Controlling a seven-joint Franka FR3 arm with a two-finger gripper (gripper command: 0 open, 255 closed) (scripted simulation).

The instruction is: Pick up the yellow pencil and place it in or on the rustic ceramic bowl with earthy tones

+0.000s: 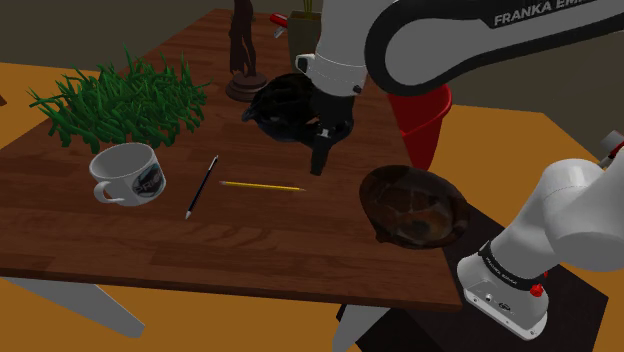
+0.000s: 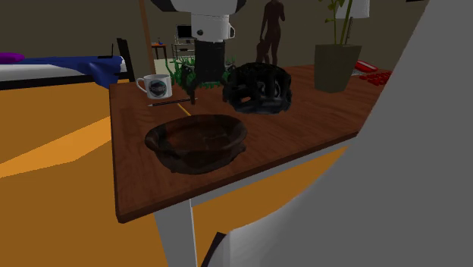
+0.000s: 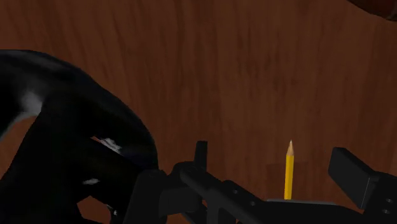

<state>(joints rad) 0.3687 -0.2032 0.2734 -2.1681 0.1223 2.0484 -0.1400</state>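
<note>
There are 1 yellow pencil (image 1: 262, 186), 1 pen (image 1: 201, 187), 1 mug (image 1: 125, 172), 1 brown bowl (image 1: 415, 205) and 1 black helmet (image 1: 275, 105).

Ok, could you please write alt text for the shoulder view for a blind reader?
A black two-finger gripper hovers over one end of a thin yellow pencil lying on a dark wooden table. At the shoulder view's right sits a dark brown bowl, at its left a white mug.

Wooden table (image 1: 260, 245) carries mug (image 1: 128, 172), pen (image 1: 201, 187), pencil (image 1: 262, 186), bowl (image 1: 415, 210), helmet (image 1: 285, 105), grass (image 1: 120, 97), figurine (image 1: 243, 50), planter (image 2: 337, 67)
</note>
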